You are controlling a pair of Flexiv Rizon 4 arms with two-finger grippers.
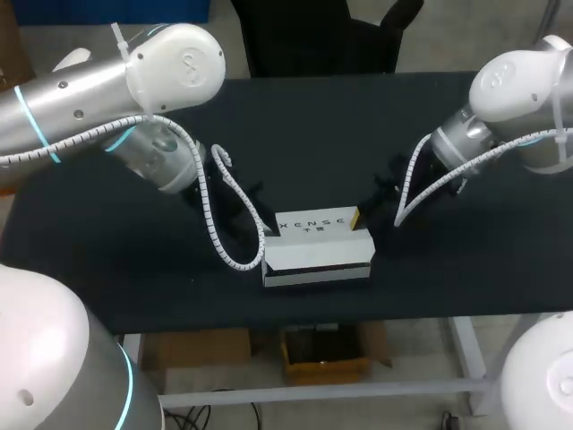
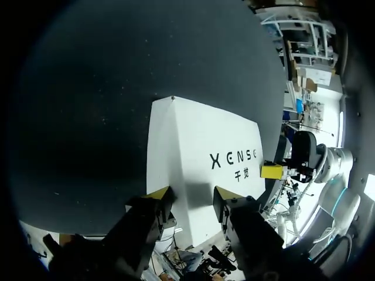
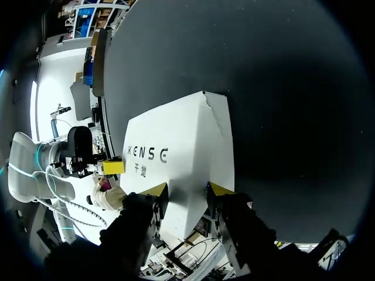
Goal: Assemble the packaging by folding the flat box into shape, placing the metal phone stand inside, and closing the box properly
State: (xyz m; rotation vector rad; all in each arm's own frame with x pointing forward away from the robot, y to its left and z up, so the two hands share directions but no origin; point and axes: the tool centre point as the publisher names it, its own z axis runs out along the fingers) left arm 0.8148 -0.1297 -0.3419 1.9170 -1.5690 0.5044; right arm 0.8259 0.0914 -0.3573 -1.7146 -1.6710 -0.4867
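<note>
Box (image 1: 318,244): white, folded up into shape, and it sits mid-table (image 1: 134,269) toward the near edge. Its long axis runs side to side, so one short end faces each of your arms.

Left gripper (image 2: 191,199): fingers part shut, box clamped. It grips the box's left end, with the crease between the printed panel and the next panel running in under the gap.

Right gripper (image 3: 186,190): fingers likewise part shut and holding the box. It is posed the same way on the right end. In the head view one yellow tip shows at the box's far right corner, touching it.

Key relation: the box lies between both pincers, which face each other along its length. Neither arm is clearly nearer. The right may be slightly closer in.

The printed top panel looks tilted, not flush, so you should judge the lid as not yet pressed shut. Any closing push probably wants both ends lowered together.

Metal phone stand: not visible in any view. Whether it is inside cannot be told.

Writing: one row of dark capitals on the top panel, two smaller characters beneath; not transcribed here
</note>
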